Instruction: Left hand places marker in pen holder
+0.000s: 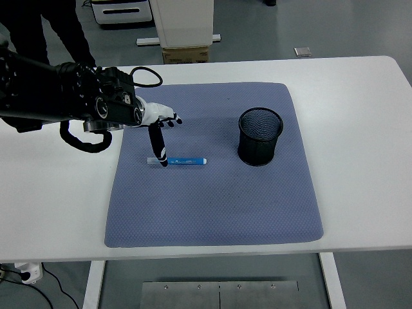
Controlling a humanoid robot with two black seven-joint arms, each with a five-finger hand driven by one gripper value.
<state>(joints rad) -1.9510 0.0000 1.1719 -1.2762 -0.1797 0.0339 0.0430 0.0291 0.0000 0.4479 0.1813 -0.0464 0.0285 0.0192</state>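
No legible text, label, brand, number or sign is found in the head view. The blue marker (178, 160) on the mat carries faint pale marks along its barrel, too small to read. The cardboard box (185, 55) on the floor beyond the table shows no readable print. The black mesh pen holder (260, 136) bears no marking.
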